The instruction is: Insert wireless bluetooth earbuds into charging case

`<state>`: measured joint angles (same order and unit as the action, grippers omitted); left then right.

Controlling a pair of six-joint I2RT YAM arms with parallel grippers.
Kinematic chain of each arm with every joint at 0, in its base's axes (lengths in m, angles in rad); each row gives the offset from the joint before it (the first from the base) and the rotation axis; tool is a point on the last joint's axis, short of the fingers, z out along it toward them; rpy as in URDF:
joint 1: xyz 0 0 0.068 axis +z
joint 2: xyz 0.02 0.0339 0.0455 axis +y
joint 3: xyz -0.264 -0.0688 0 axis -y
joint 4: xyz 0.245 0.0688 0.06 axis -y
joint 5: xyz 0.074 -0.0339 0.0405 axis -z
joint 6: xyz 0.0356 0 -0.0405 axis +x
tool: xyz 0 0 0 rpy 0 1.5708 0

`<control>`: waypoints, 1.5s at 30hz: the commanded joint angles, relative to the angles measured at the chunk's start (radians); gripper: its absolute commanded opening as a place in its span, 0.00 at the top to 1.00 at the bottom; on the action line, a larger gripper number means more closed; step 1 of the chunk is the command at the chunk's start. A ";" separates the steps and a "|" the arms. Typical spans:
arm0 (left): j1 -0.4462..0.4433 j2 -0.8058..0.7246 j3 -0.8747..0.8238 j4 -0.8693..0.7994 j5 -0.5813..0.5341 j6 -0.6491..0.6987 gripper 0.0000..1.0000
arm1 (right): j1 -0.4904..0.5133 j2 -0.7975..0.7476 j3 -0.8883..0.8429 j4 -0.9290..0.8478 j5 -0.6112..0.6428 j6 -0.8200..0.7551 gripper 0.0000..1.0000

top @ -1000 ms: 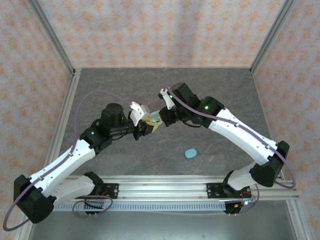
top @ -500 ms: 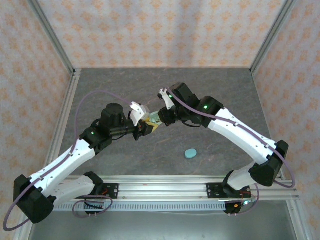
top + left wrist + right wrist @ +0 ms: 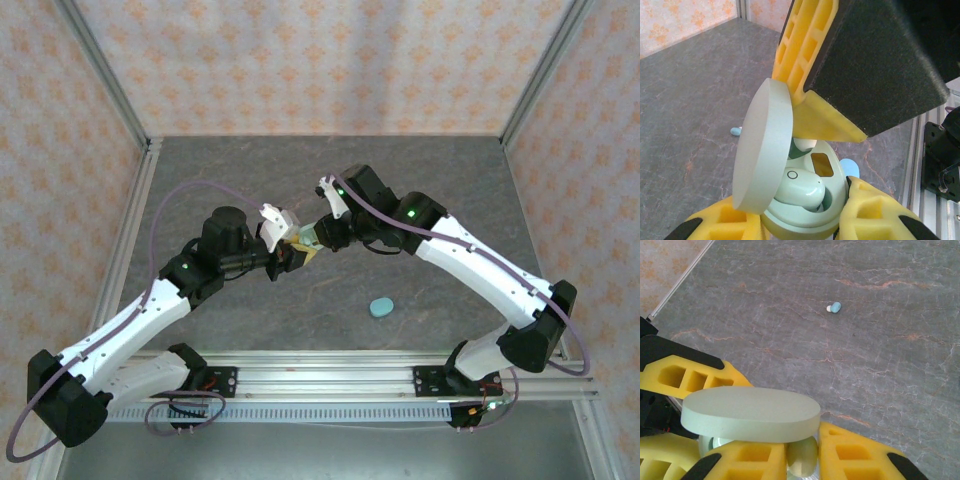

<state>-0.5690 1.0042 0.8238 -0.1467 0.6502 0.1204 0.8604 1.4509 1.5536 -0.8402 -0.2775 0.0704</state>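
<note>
Yellow fingers (image 3: 747, 222) of your left gripper (image 3: 800, 212) were clamped on the base of a pale green oval plastic charging case (image 3: 805, 225). Its round lid (image 3: 762, 150) was hinged open and stood nearly upright. One mint rounded earbud (image 3: 802, 187) sat in the case's front well, with a whiter bud (image 3: 804, 145) just behind it. Your right gripper (image 3: 802, 465) hung over the case, and a pale bud (image 3: 801, 457) showed in the gap between its yellow fingers (image 3: 855, 455); you could not tell whether they pinched it. A teal oval closed case (image 3: 381, 307) lay on the grey marbled table (image 3: 890, 340), nearer the arm bases than the held case. A small blue-and-white loose earbud (image 3: 835, 307) lay well apart from that case.
</note>
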 commanded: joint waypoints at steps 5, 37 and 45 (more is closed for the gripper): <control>0.001 -0.009 0.001 0.049 0.019 -0.002 1.00 | 0.017 0.009 0.043 -0.001 -0.097 0.015 0.77; 0.001 -0.004 -0.003 0.063 0.023 -0.005 1.00 | 0.016 0.007 0.047 0.008 -0.091 0.039 0.75; 0.001 -0.007 -0.002 0.063 0.021 -0.002 1.00 | 0.017 -0.003 0.030 0.024 -0.093 0.041 0.81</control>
<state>-0.5690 1.0035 0.8238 -0.1452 0.6506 0.1204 0.8600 1.4525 1.5692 -0.8532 -0.2886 0.1047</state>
